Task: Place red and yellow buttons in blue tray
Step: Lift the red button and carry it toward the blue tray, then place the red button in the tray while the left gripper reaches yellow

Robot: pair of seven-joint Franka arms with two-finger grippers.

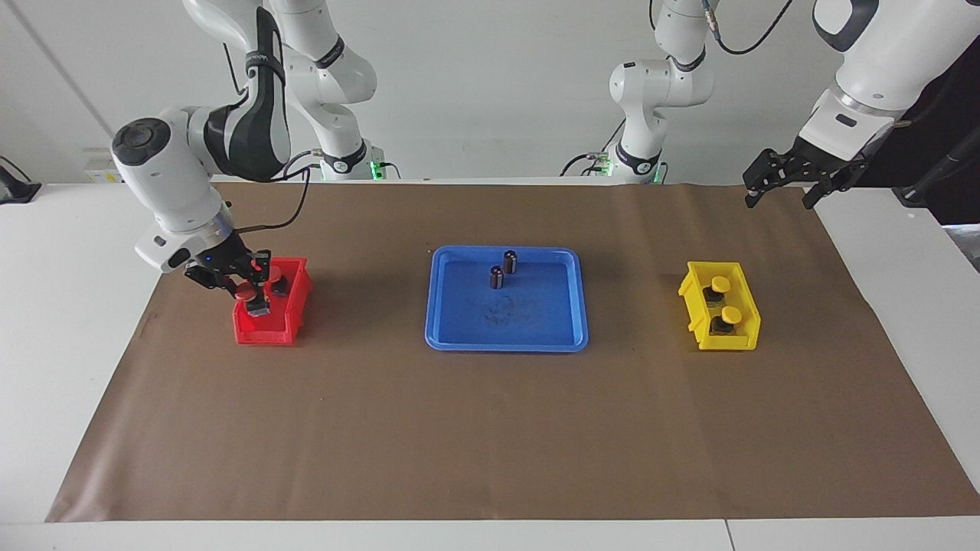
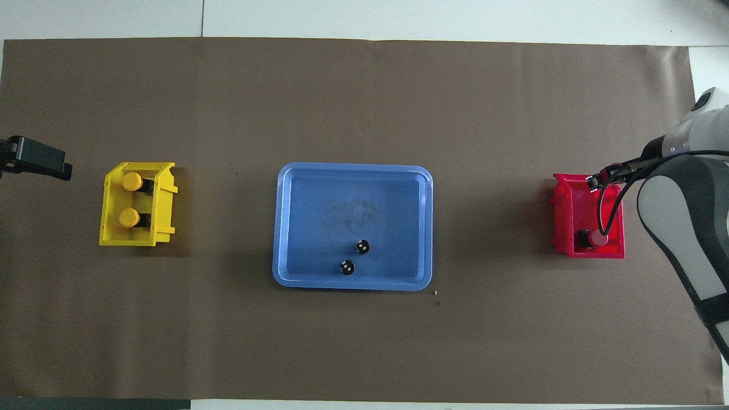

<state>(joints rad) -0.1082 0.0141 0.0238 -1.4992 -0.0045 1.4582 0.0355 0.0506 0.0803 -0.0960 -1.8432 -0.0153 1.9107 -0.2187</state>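
Note:
One red button is in the small red bin (image 1: 285, 325) at the right arm's end. It (image 1: 271, 273) lies on the side nearer to the robots and also shows in the overhead view (image 2: 596, 238). My right gripper (image 1: 246, 285) is lifting the other red button (image 1: 245, 291), which the overhead view hides. Two yellow buttons (image 1: 720, 285) (image 1: 731, 314) sit in the yellow bin (image 1: 746, 337); they also show in the overhead view (image 2: 132, 181) (image 2: 128, 217). The blue tray (image 1: 506, 346) lies mid-table. My left gripper (image 1: 781, 197) waits open, in the air over the left arm's end of the brown mat.
Two small dark cylinders (image 1: 510, 262) (image 1: 496, 277) stand in the blue tray, in its part nearer to the robots. A brown mat (image 1: 490, 428) covers the table. The yellow bin (image 2: 108, 239) and the red bin (image 2: 575, 250) flank the tray (image 2: 353, 285).

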